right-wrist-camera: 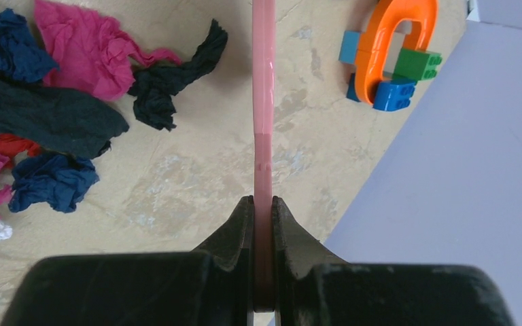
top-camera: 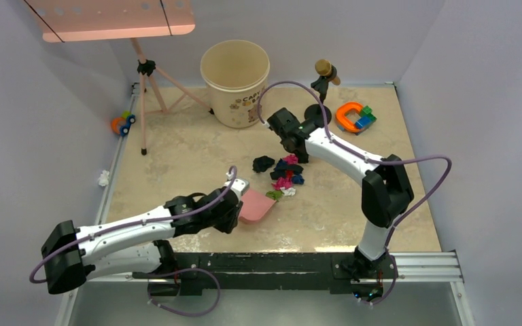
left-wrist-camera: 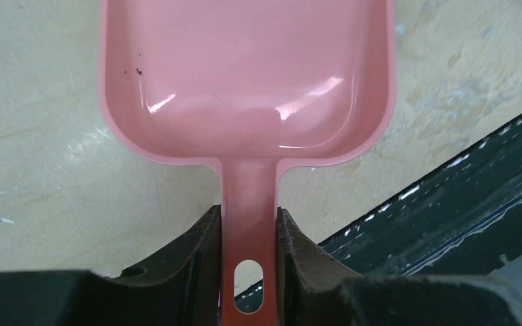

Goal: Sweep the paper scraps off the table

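Observation:
The paper scraps (top-camera: pixel 284 174) lie in a loose pile at mid-table, black, dark blue, magenta, red, green and white, with one black wad (top-camera: pixel 263 163) just to the left. My left gripper (top-camera: pixel 234 204) is shut on the handle (left-wrist-camera: pixel 248 197) of a pink dustpan (top-camera: pixel 257 206), whose empty pan (left-wrist-camera: pixel 245 81) is held above the table (top-camera: pixel 190 149) just near-left of the pile. My right gripper (top-camera: pixel 282 130), behind the pile, is shut on a thin pink tool (right-wrist-camera: pixel 264 102) seen edge-on. The scraps (right-wrist-camera: pixel 81 47) lie left of that tool.
A cream bucket (top-camera: pixel 234 81) stands at the back, with a pink tripod (top-camera: pixel 146 75) to its left. Toy blocks (top-camera: pixel 355 117) (right-wrist-camera: pixel 391 61) are at the back right near a black stand (top-camera: pixel 323 85). A white wad (top-camera: pixel 103 178) lies off the table's left edge. The dark frame (left-wrist-camera: pixel 448 204) runs along the near edge.

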